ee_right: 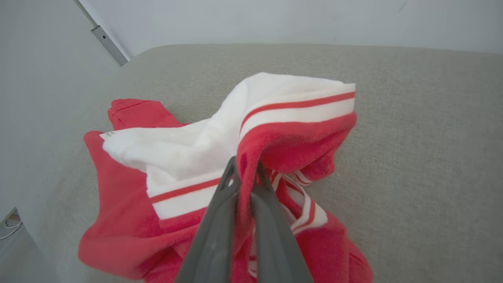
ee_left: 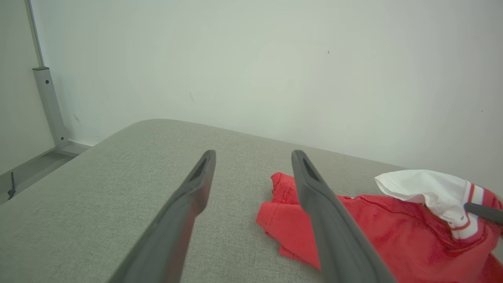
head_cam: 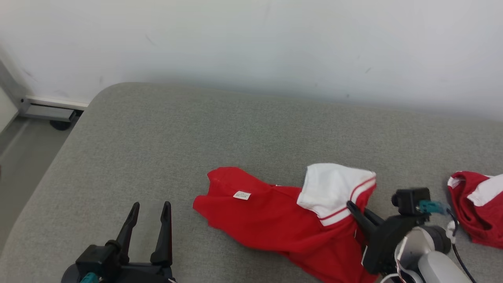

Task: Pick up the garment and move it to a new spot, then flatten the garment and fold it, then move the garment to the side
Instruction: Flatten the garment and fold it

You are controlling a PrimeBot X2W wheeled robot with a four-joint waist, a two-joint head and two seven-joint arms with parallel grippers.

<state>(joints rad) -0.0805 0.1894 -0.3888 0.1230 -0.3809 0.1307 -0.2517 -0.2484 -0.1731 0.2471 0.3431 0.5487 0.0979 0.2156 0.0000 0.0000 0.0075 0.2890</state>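
A red garment (head_cam: pixel 271 216) with a white, red-striped sleeve (head_cam: pixel 334 188) lies crumpled on the grey cushion (head_cam: pixel 196 137), with a small white label (head_cam: pixel 241 195) showing. My right gripper (head_cam: pixel 351 206) is shut on a red fold of the garment (ee_right: pixel 251 157) next to the striped cuff (ee_right: pixel 298 110), lifting that part slightly. My left gripper (head_cam: pixel 149 208) hovers open to the left of the garment, nothing between its fingers (ee_left: pixel 188 192). In the left wrist view the garment (ee_left: pixel 373 228) lies beyond the right finger.
A second red and white garment (head_cam: pixel 475 204) lies at the cushion's right edge. The pale wall (head_cam: pixel 251 43) stands behind the cushion. At the left the cushion drops to the floor (head_cam: pixel 19 157), where a grey metal rail (head_cam: pixel 51 112) runs.
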